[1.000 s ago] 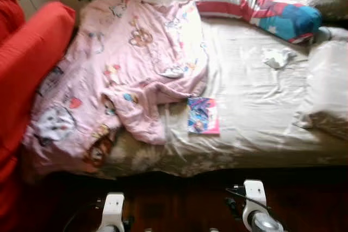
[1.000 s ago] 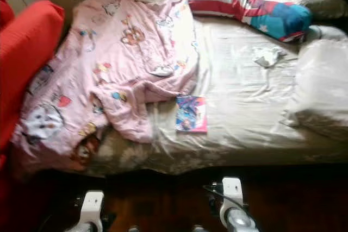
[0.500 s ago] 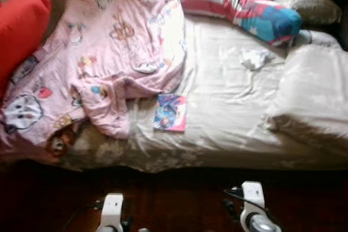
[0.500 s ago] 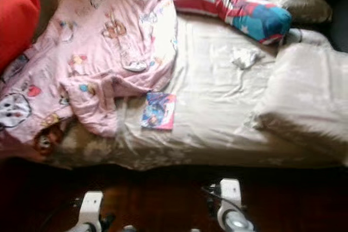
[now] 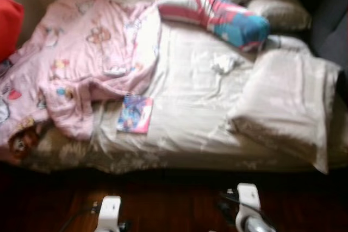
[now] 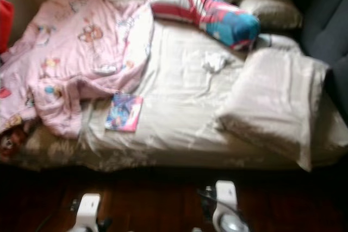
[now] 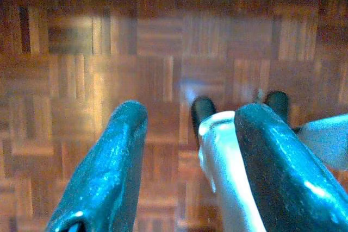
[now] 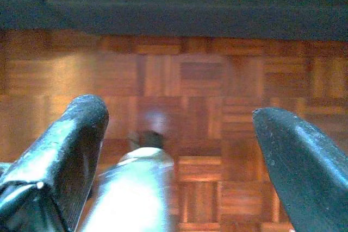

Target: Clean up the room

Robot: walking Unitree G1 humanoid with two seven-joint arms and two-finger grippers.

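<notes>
Bed ahead, unmade. Far left: red cushion. Pink cartoon-print blanket bunched over the bed's left half. Colourful book lies flat on the beige sheet just beside the blanket's edge. Crumpled white cloth mid-bed, striped pink-blue pillow near the headboard. Beige pillow on the right. Both arms hang over the parquet floor: left gripper jaws apart, right gripper jaws wide apart, nothing held.
</notes>
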